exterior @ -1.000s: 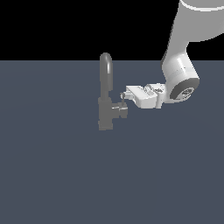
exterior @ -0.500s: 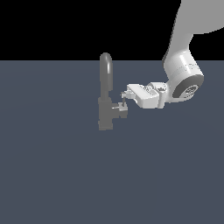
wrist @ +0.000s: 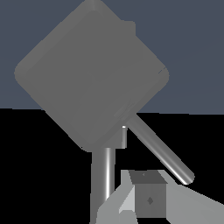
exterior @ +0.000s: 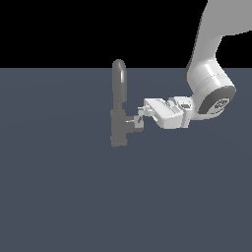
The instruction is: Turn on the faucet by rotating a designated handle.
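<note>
The grey faucet [exterior: 118,110] stands upright with its arched spout on top. Its handle [exterior: 133,124], a short stub, sticks out toward the exterior view's right. My gripper [exterior: 140,116] comes in level from the right, its fingertips just above the stub's end, touching or nearly so. The fingers look pressed together with nothing between them. In the wrist view the handle's blocky end [wrist: 92,74] fills the picture, a thin lever rod [wrist: 159,149] slants off it, and one finger [wrist: 148,199] shows close below.
The faucet stands on a flat blue-grey floor [exterior: 64,197]. The white arm [exterior: 211,93] drops in from the upper right of the exterior view.
The arm's wrist joint has drifted slightly toward the exterior view's right. The gripper stays at the handle's end, and the handle shows no clear turn.
</note>
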Robot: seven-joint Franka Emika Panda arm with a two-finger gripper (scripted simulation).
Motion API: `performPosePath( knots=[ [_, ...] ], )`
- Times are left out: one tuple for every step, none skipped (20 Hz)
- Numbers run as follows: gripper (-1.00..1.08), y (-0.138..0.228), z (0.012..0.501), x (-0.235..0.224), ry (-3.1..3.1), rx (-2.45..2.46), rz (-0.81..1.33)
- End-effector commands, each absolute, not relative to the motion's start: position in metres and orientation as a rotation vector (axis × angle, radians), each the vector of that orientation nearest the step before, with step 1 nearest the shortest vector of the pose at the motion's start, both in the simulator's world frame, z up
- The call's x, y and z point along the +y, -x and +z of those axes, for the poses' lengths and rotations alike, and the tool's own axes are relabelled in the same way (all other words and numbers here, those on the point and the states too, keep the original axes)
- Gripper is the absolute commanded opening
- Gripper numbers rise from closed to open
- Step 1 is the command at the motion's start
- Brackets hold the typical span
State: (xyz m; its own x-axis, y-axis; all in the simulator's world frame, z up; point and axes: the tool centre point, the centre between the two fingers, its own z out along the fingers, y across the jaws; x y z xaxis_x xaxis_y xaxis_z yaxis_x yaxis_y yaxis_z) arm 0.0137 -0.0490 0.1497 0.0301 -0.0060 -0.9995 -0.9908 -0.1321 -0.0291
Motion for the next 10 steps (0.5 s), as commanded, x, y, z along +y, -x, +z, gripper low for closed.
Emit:
performPosePath(
  knots=[
    [-1.0, 0.005, 0.132, -0.052, 1.308, 1.145, 1.309],
    [-1.0, 0.009, 0.13, -0.052, 1.307, 1.145, 1.311],
    [-1.0, 0.012, 0.128, -0.053, 1.307, 1.145, 1.311],
    [-1.0, 0.012, 0.128, -0.053, 1.307, 1.145, 1.311],
    [-1.0, -0.001, 0.143, -0.051, 1.326, 1.126, 1.284],
    [-1.0, 0.002, 0.136, -0.051, 1.324, 1.128, 1.287],
    [-1.0, 0.004, 0.129, -0.052, 1.322, 1.13, 1.289],
    [-1.0, 0.007, 0.122, -0.052, 1.32, 1.132, 1.292],
    [-1.0, 0.009, 0.115, -0.052, 1.318, 1.134, 1.295],
    [-1.0, 0.012, 0.108, -0.053, 1.316, 1.136, 1.298]
  ],
)
